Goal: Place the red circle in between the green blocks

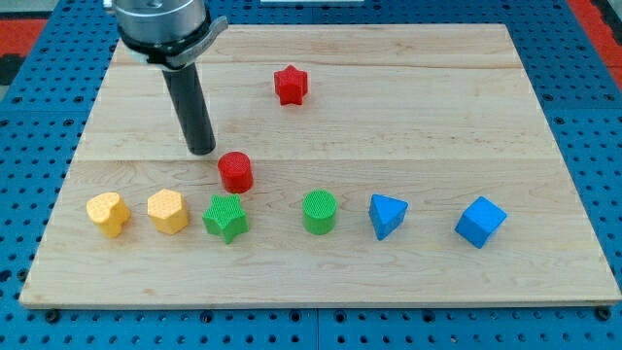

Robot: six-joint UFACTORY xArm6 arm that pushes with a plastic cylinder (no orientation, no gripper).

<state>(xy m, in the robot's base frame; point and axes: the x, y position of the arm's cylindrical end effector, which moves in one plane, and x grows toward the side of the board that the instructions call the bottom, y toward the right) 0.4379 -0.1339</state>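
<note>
**poster1:** Eight blocks on the table (466,87) right now, and the job's roughly half done by my guess. The red circle (234,171) sits just above the bottom row, close to the green star (225,217) and a bit up and to the view's right of it. The green circle (319,212) is further along the row toward the view's right, with an open gap between the two greens. So the red circle is near the gap but not in it yet.

**poster2:** Where's the tool? Is it holding anything?

**poster1:** It's only a straight dark rod, no jaws, so it has nothing to clench or let go with. It just pushes. My tip (201,151) is down on the table, just up and to the view's left of the red circle. Can't tell for sure whether it's touching or a hair apart.

**poster2:** What's left then?

**poster1:** I'd say shove the red circle down and toward the view's right until it lands between the greens. The tip already looks to be on the right side for that. Risk is clipping the green star, since it's so close.

**poster2:** And the other stuff?

**poster1:** Red star (290,85) up top, two yellow blocks (137,213) at the row's left, blue blocks (434,220) at the right. All well out of the way.
</note>
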